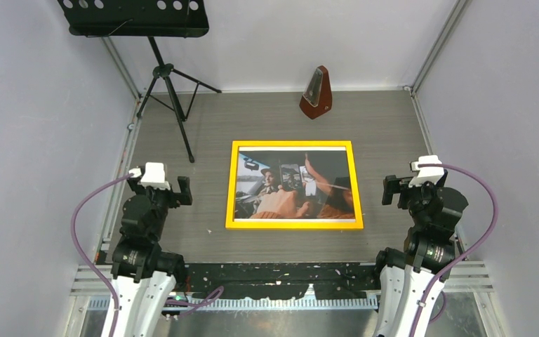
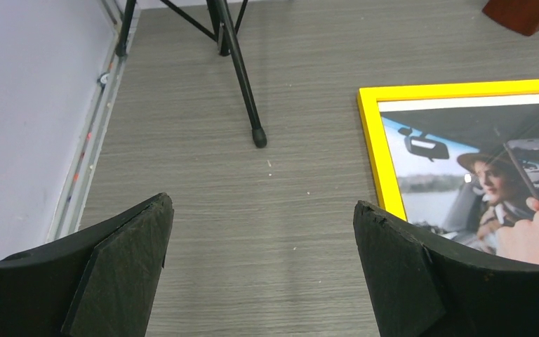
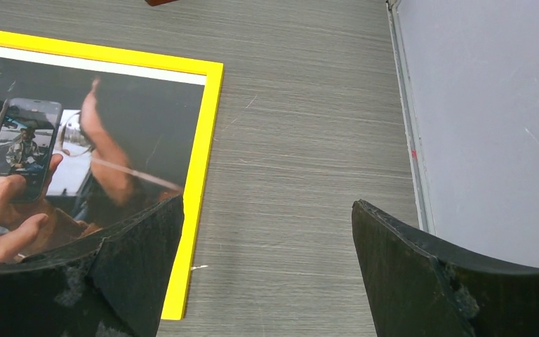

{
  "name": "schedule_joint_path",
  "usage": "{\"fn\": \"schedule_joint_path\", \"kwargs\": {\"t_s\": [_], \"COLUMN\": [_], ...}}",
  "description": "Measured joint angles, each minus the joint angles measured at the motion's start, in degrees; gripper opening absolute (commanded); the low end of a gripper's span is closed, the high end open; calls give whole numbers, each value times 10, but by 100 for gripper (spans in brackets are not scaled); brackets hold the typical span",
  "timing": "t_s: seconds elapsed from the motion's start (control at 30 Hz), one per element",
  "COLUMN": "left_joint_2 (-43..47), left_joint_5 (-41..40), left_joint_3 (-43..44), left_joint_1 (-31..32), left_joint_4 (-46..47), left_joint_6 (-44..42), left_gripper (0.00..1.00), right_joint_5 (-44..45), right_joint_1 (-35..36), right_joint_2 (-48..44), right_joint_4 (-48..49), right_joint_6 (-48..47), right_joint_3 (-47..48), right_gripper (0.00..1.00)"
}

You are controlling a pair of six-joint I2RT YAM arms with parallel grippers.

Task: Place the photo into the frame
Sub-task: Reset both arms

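The yellow-orange frame (image 1: 293, 144) lies flat in the middle of the table. The photo (image 1: 293, 184), with people, a phone and a car interior, lies inside it with its white border along the top edge. The frame (image 2: 373, 144) and photo (image 2: 477, 168) show at the right of the left wrist view. In the right wrist view the frame (image 3: 198, 154) and photo (image 3: 77, 147) are at the left. My left gripper (image 1: 170, 188) is open and empty, left of the frame. My right gripper (image 1: 401, 188) is open and empty, right of the frame. Both hover over bare table.
A black music stand (image 1: 135, 15) on a tripod (image 1: 172, 95) stands at the back left; one leg's foot (image 2: 259, 138) is near the frame's top left corner. A brown metronome (image 1: 316, 93) stands at the back. Walls close the left, right and far sides.
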State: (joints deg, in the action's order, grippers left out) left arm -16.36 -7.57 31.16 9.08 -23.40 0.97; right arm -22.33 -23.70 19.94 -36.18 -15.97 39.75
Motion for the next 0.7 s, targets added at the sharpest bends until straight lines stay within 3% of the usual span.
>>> {"fn": "schedule_joint_path", "kwargs": {"t_s": [0.7], "left_joint_2": [-40], "left_joint_5": [7], "left_joint_3": [-6], "left_joint_1": [-6], "left_joint_4": [0], "left_joint_6": [-26], "left_gripper": [100], "right_joint_5": [1], "right_joint_1": [-13], "right_joint_2": [18], "right_joint_4": [2], "right_joint_6": [0], "right_joint_3": [0], "right_gripper": [95]}}
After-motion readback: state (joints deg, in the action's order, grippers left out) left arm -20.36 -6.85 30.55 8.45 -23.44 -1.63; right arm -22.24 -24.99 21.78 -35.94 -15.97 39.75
